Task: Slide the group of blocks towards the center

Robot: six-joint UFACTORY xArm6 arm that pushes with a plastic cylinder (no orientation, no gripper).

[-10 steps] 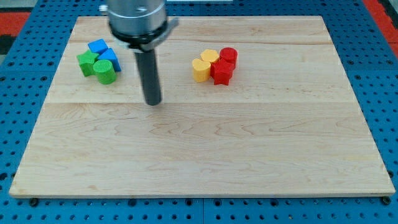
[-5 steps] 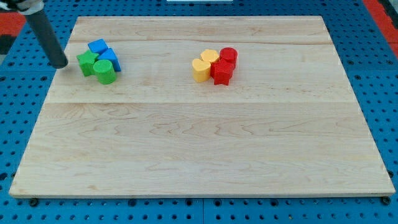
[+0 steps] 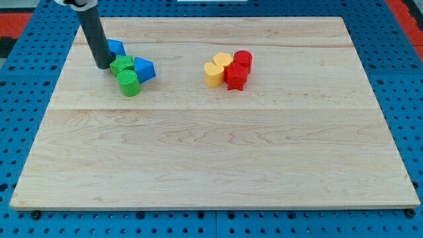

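four blocks (image 3: 129,71) cluster beside my tip (image 3: 102,67); no end effector state shows.

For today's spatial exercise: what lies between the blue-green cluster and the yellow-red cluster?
Nothing: in the camera view, bare board separates the blue block from the yellow block.

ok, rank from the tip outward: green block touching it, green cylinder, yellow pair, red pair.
My tip sits at the view's upper left.
1. green block, right beside it
2. green cylinder, lower right
3. yellow pair, mid-board
4. red pair, farthest right
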